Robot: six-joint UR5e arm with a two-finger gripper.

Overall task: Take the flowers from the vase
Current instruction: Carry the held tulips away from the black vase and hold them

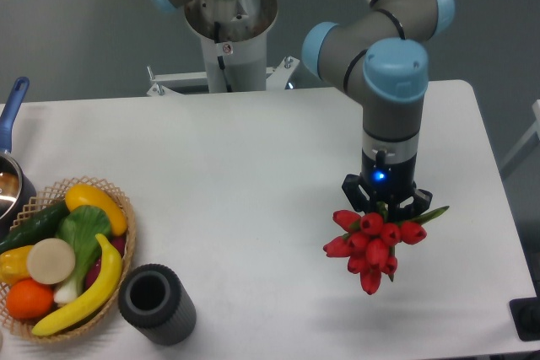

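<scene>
Arm comes in from top centre, elbow bent, wrist pointing down at a tilt over the right half of the surface (pixel 253 174). End effector (pixel 386 206) has its fingers closed on the stems of the flowers (pixel 372 240); red buds hang below it, tilted toward the camera, one green leaf sticking out right. Bunch is clear of the surface, shadow just under it. Vase (pixel 156 303) stands upright at front left, mouth open, well apart from the flowers, just beside the wicker basket (pixel 118 200) of produce. Pot (pixel 10 176) with blue handle at the left edge. Wide bare stretch between vase and arm. Right and front edges are near the flowers.
</scene>
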